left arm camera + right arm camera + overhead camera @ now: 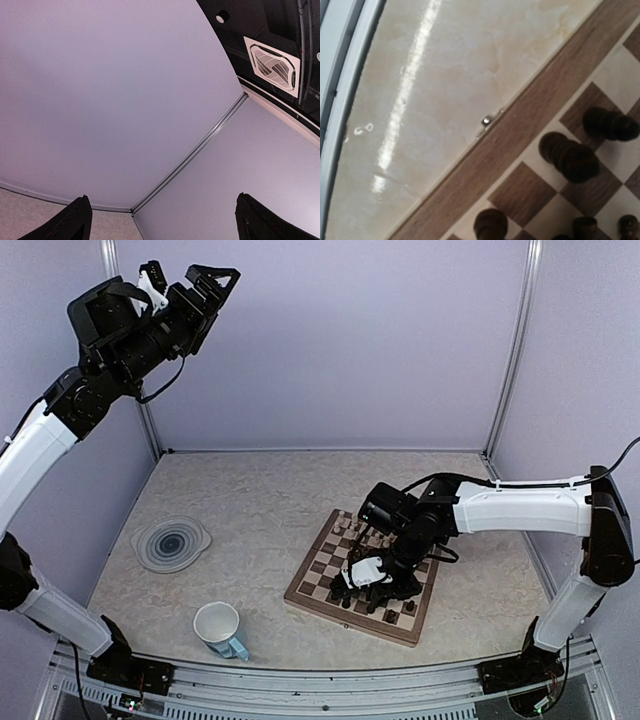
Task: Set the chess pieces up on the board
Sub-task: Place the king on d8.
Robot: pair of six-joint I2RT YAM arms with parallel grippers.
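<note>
The board point(340, 616) lies right of centre on the table, its checkered squares and wooden border point(520, 130) also filling the lower right of the right wrist view. Cream chess pieces point(346, 527) stand along its far edge; dark ones point(408, 607) stand near its front edge. My right gripper point(375, 585) is low over the board's near half, among the dark pieces. Its fingers do not show in the right wrist view, where dark pieces point(570, 155) stand on squares close by. The gripper is shut; whether it holds anything is hidden. My left gripper point(190, 270) is raised high at the back left, open and empty point(167, 222).
A round grey swirl plate point(171, 542) lies at the left. A white mug with a blue handle point(218, 628) stands near the front edge. Lilac walls close in the table. A small metal catch point(486, 120) sits on the board's outer edge.
</note>
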